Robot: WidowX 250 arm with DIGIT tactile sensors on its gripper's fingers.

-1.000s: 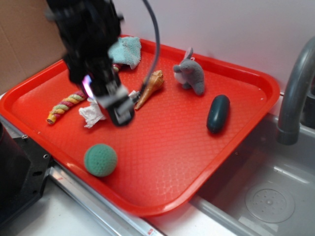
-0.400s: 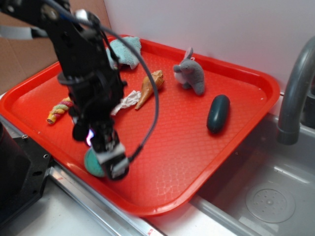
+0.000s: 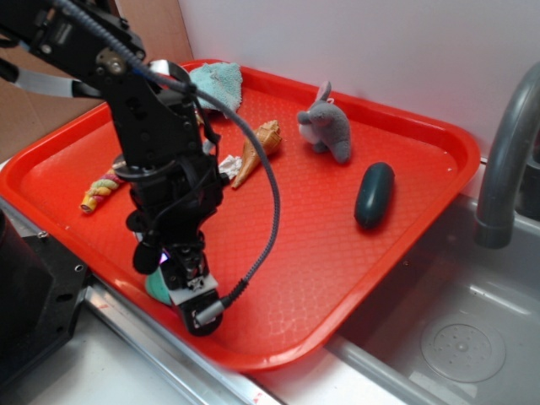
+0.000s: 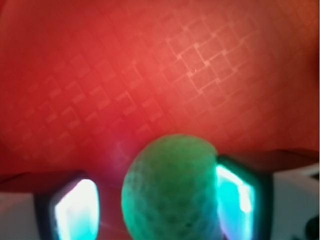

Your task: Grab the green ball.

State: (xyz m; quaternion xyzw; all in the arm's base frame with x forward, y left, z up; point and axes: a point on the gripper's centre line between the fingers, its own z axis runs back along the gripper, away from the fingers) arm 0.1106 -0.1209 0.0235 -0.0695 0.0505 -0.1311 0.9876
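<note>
Tool (image 4: pixel 157 202) jaws apart, straddling green ball (image 4: pixel 172 187). Ball hugs three-o'clock finger (image 4: pixel 237 200); uneven closure could roll it toward tray (image 3: pixel 422 160) edge.

A white wall (image 3: pixel 380 51) is being seen across the top, brown cardboard (image 3: pixel 34 93) upper left, a steel sink (image 3: pixel 456 337) lower right.

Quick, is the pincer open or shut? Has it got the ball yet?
Pincer: open, its fingers on either side of the ball. The right one looks to touch it, with a gap on the left. Not gripped yet.
</note>
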